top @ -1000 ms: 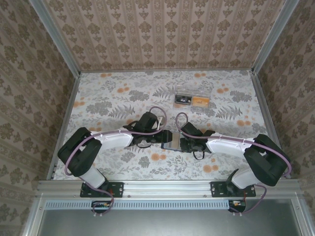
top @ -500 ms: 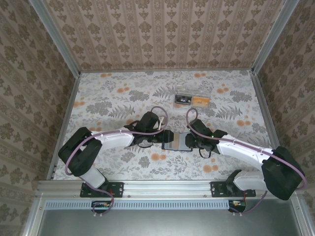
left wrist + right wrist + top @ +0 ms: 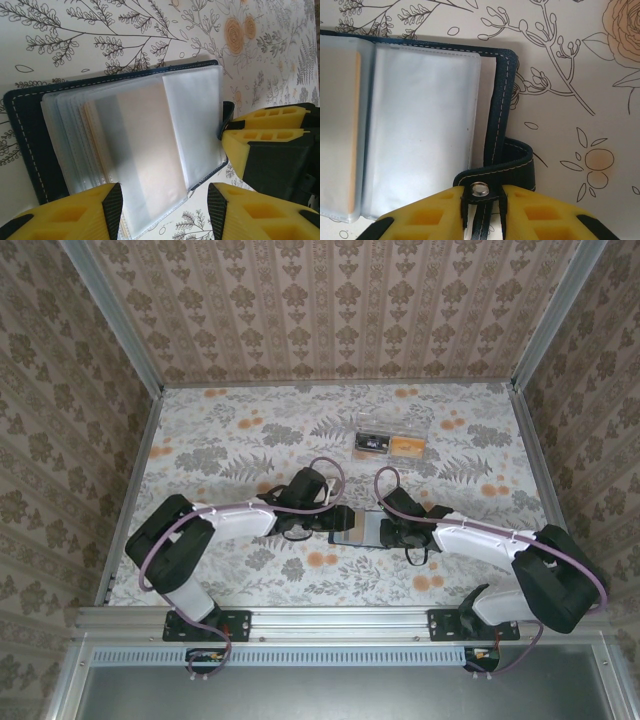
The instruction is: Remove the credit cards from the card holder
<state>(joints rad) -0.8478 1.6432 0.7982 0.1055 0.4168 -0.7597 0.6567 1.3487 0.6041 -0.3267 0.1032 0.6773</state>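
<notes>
One card holder point(image 3: 30, 130), open flat on the table point(image 3: 220, 440). Your right gripper point(image 3: 481, 200): loosely around its snap tab point(image 3: 515, 165). Your left gripper point(image 3: 165, 202): part shut, astride the plastic sleeves point(image 3: 150, 130), apparently not squeezing.

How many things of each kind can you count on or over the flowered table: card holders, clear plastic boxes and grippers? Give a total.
card holder: 1
clear plastic box: 1
grippers: 2 (left gripper, right gripper)
Total: 4
</notes>
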